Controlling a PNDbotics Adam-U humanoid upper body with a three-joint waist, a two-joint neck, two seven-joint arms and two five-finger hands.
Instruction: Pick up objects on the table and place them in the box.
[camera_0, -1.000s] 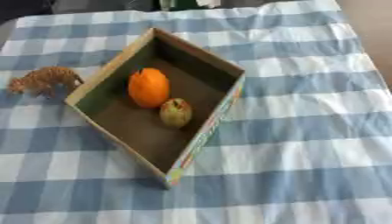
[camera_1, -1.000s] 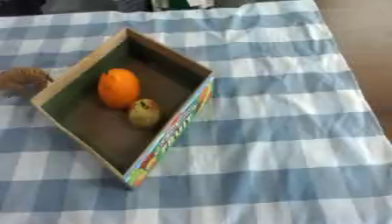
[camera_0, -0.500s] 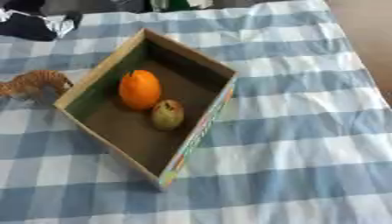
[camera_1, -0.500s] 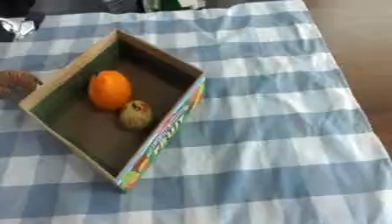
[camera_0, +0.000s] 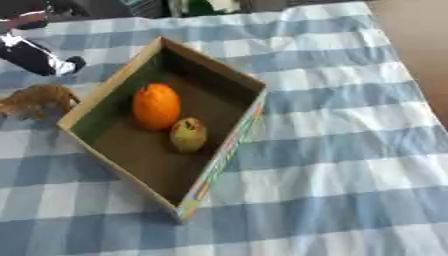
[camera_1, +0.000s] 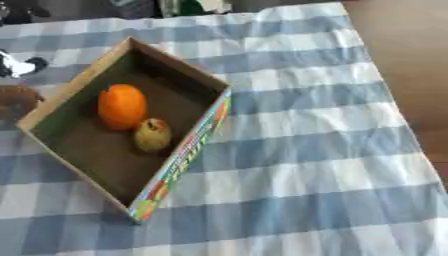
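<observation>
An open cardboard box (camera_0: 224, 156) with a colourful outer side lies askew on the checked cloth. Inside it rest an orange (camera_0: 157, 106) and, touching it, a smaller yellow-green fruit (camera_0: 188, 135). Left of the box a brown toy animal (camera_0: 39, 99) stands on the cloth. My left hand (camera_0: 39, 57), black with pale parts, reaches in from the upper left and hovers just above and behind the toy animal, apart from it. Its outline is blurred. My right hand shows in neither view.
The blue-and-white checked tablecloth (camera_0: 350, 150) covers the table right of the box. The table's right edge runs along brown floor (camera_1: 411, 60). Dark and green things (camera_0: 192, 6) sit beyond the far edge.
My left hand has come in from the upper left and moved down toward the toy animal. The whole picture has shifted as the head moved; the box and fruits stay put.
</observation>
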